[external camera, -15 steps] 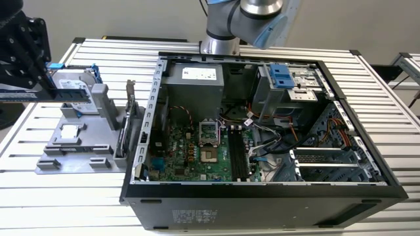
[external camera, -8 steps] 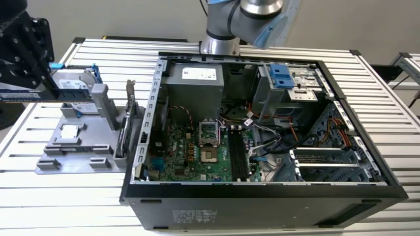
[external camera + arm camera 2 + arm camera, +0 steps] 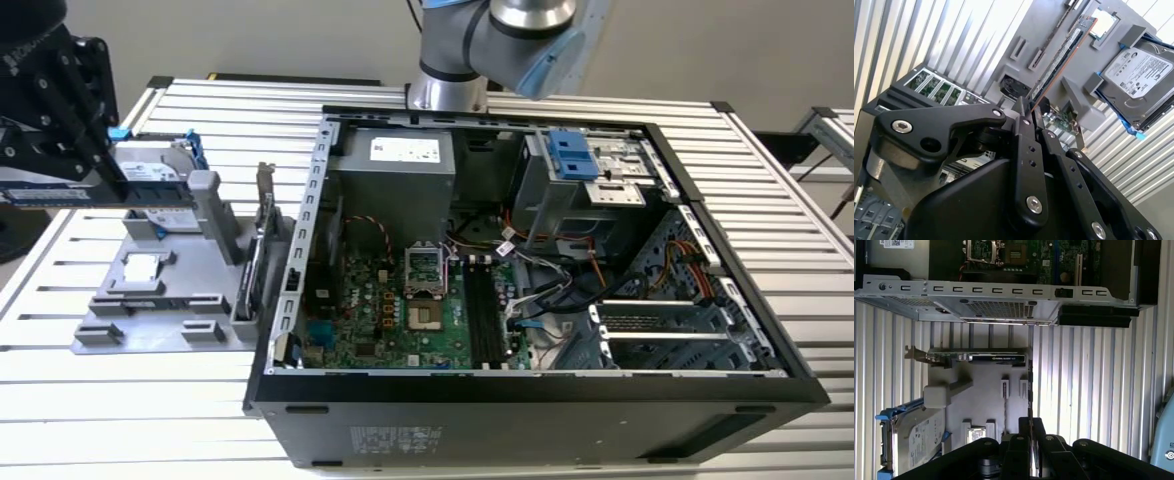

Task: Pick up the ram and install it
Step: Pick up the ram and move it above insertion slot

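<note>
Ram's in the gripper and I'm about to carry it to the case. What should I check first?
1. Grip: the gripper is shut on the ram: ok.
2. Alignment: the ram sits straight in the grip, first wrist view: ok.
3. Clearance: the ram looks clear of the gray fixture, exterior view: ok.
4. Access: the case is open, memory slots exposed: ok.
5. Position of the slot latches: cannot tell.
6. Whether the cables beside the slots keep clear of them: cannot tell.
</note>
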